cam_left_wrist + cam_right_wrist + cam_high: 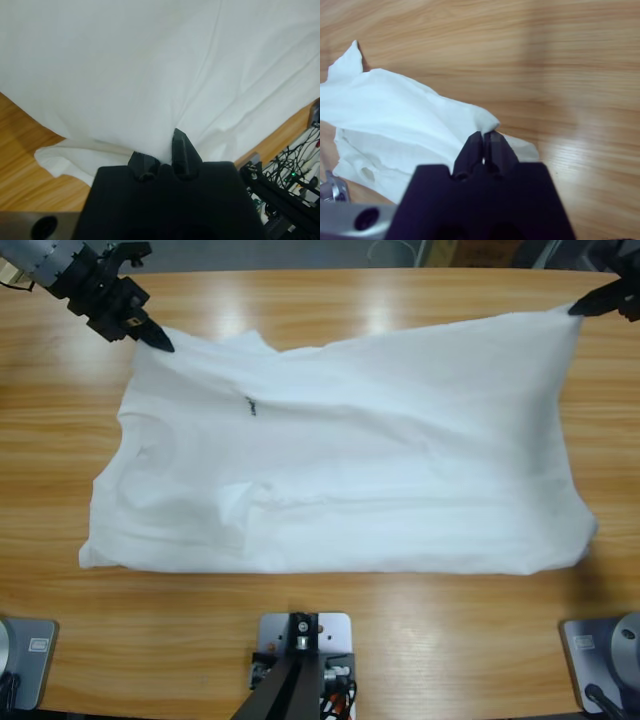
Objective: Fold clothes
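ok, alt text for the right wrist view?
The right gripper pinches a corner of the white T-shirt between its shut black jaws. The rumpled fabric trails away to the picture's left over the wooden table.

one t-shirt (350, 480), two tools
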